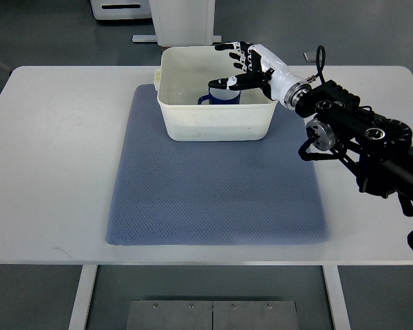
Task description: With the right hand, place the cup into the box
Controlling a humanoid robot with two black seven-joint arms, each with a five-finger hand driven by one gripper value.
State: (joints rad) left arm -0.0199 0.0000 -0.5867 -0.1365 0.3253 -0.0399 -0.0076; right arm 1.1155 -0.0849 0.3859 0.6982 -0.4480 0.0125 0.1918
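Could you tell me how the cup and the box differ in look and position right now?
The cup is dark blue and round with a side handle; the box is cream and rectangular. The cup is much smaller and sits inside the box, while the box rests on the blue mat. The right hand is over the cup, not touching the box's front wall. Both stand upright.

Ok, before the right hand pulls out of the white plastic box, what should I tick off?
1. Dark blue cup inside the white plastic box: ok.
2. Cup upright: looks ok, partly hidden.
3. Cup resting on the box floor: cannot tell.
4. Right hand over the cup, fingers open above it: ok; it has already let go.
5. Box sits on the blue-grey mat: ok.
6. Left hand clear of the box: not in view.
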